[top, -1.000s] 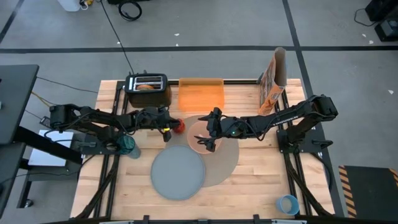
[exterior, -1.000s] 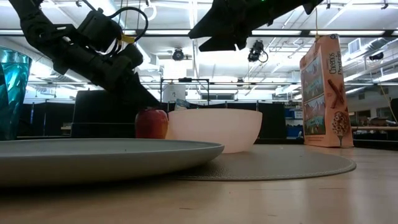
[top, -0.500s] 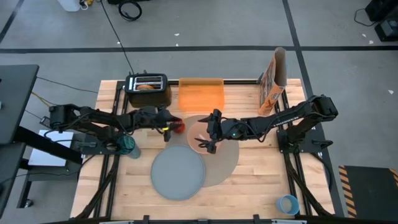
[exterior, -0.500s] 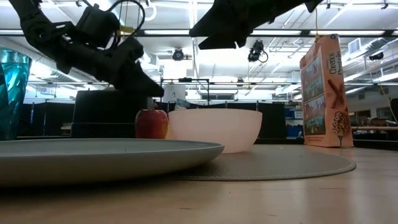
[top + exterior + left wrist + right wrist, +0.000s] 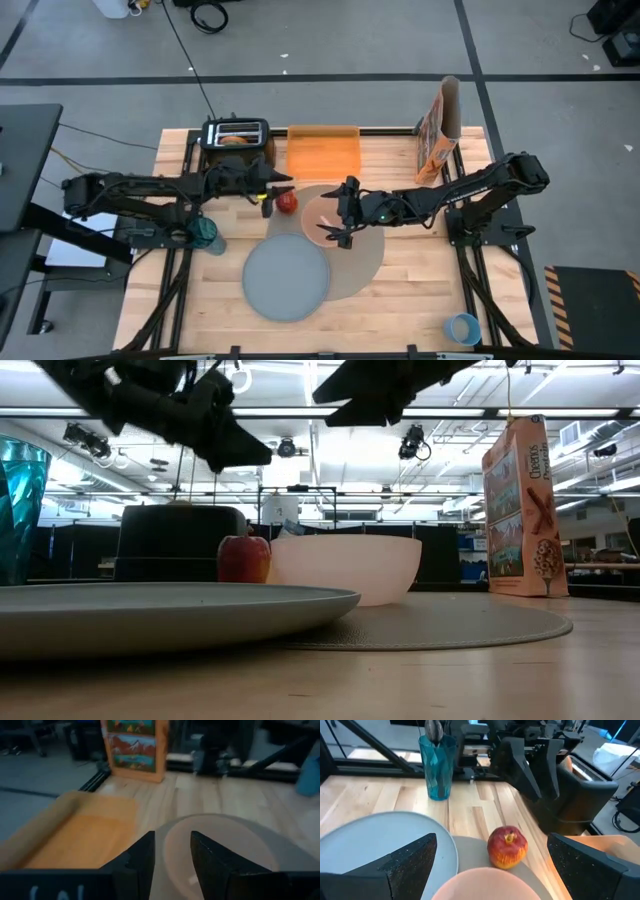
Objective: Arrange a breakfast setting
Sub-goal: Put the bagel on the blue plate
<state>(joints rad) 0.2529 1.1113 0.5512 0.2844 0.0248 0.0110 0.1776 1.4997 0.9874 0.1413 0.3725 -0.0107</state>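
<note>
Both tools up off the worktop, apple sitting loose beside the bowl!

The left tool point(image 5: 272, 184) hovers in front of the black toaster point(image 5: 238, 138), fingers point(image 5: 142, 865) partly apart and empty. The red apple point(image 5: 287, 202) stands just left of the pale pink bowl point(image 5: 322, 217), which rests on the taupe mat point(image 5: 368, 255). Over the bowl hangs the right tool point(image 5: 345, 212), spread wide, gripping nothing. The grey plate point(image 5: 287, 279) lies nearer, overlapping the mat (the blue cup point(image 5: 462, 327) is way off at the near right corner).
</note>
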